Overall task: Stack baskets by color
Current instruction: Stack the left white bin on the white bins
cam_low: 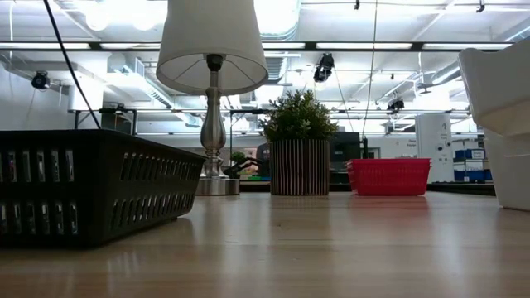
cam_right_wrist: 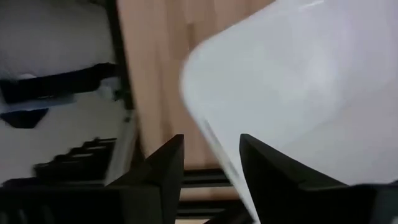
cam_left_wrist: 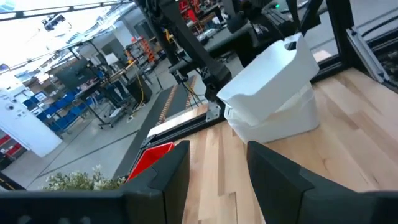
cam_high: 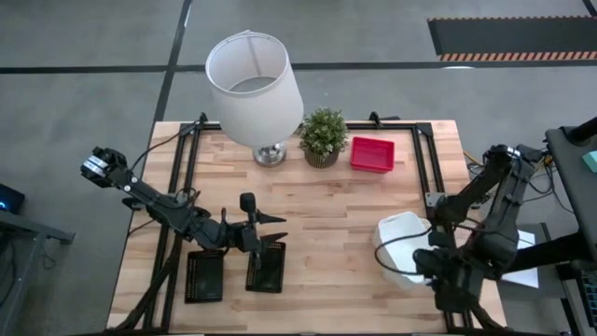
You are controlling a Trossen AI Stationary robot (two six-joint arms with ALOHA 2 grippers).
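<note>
Two white baskets sit at the table's right. The upper one (cam_left_wrist: 270,68) lies tilted on the lower one (cam_left_wrist: 280,124), its near end raised. My right gripper (cam_right_wrist: 211,140) is at that raised end (cam_high: 422,264), closing on the rim. My left gripper (cam_high: 278,229) hangs open and level above two black baskets (cam_high: 205,275) (cam_high: 266,266) that stand side by side near the front left; nothing is between its fingers (cam_left_wrist: 168,174). One red basket (cam_high: 371,154) rests flat at the far side. My right gripper has the upper white basket's rim (cam_right_wrist: 208,134) between its two fingers, one finger over the inside (cam_right_wrist: 267,168) and one outside. It comes steeply from above. The basket is tilted, its near end raised and its other end resting on the lower white basket (cam_low: 509,170).
A lamp with a white shade (cam_high: 254,79) and a small potted plant (cam_high: 323,135) stand at the far middle, next to the red basket. Bare wood lies across the table's centre (cam_high: 336,224). A black metal frame (cam_high: 424,159) borders the tabletop.
</note>
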